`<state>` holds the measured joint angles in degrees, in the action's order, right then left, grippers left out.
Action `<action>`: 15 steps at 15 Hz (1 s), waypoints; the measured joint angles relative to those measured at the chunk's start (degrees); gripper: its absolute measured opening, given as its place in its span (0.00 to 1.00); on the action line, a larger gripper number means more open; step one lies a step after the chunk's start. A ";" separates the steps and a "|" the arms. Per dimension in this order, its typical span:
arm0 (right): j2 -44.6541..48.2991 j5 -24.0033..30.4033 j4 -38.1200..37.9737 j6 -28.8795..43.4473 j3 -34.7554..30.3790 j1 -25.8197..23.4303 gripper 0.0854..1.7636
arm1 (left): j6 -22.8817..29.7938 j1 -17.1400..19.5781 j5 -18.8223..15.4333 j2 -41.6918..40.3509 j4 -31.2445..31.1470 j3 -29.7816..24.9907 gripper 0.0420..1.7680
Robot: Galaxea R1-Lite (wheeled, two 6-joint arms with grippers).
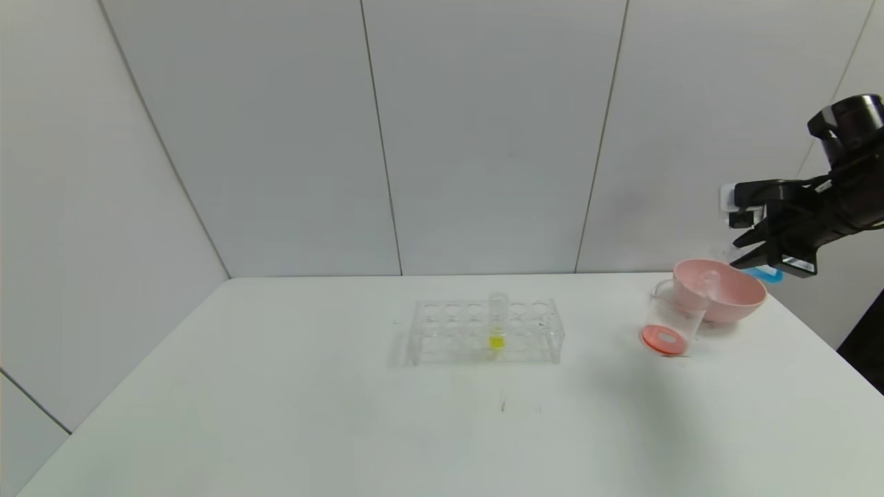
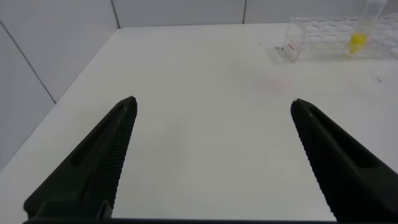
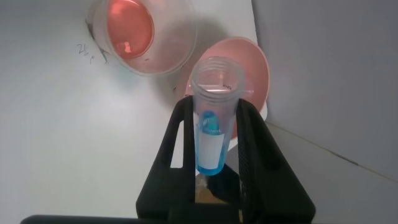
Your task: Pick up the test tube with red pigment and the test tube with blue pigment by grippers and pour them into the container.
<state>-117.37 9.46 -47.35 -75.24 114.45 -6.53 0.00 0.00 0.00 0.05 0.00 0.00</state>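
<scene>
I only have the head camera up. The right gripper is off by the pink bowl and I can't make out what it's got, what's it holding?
Observer: The right wrist view shows the right gripper shut on the test tube with blue pigment, uncapped, with blue liquid in it.
Operator: And the left arm? It's not in my view.
Observer: The left wrist view shows the left gripper open and holding nothing, over bare table, with the tube rack and its yellow tube farther off.
</scene>
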 joint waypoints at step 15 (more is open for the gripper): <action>-1.90 -17.26 -1.43 0.00 0.00 5.96 0.23 | 0.00 0.00 0.00 0.00 -0.02 0.00 1.00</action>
<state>-119.27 -7.80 -48.77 -75.24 114.45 -0.57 0.00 0.00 0.00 0.05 -0.02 0.00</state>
